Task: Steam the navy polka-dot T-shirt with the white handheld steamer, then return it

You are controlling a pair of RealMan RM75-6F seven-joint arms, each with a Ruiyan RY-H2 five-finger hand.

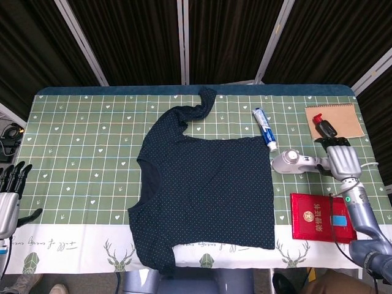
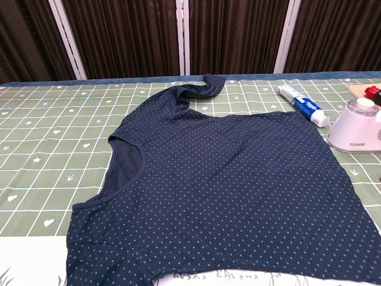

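The navy polka-dot T-shirt (image 1: 205, 187) (image 2: 229, 190) lies flat in the middle of the table, one sleeve curled toward the far edge. Just right of the shirt, the white handheld steamer (image 1: 293, 162) (image 2: 355, 126) lies on its side. My right hand (image 1: 343, 160) covers the end of its handle; whether the fingers have closed around it is hidden. My left hand (image 1: 8, 195) hangs beside the table's left edge, fingers spread, holding nothing. Neither hand shows in the chest view.
A toothpaste tube (image 1: 264, 128) (image 2: 302, 105) lies behind the steamer. A brown notebook (image 1: 343, 117) with a small black-and-red object (image 1: 324, 127) on it sits at the far right. A red booklet (image 1: 320, 217) lies near the front right edge.
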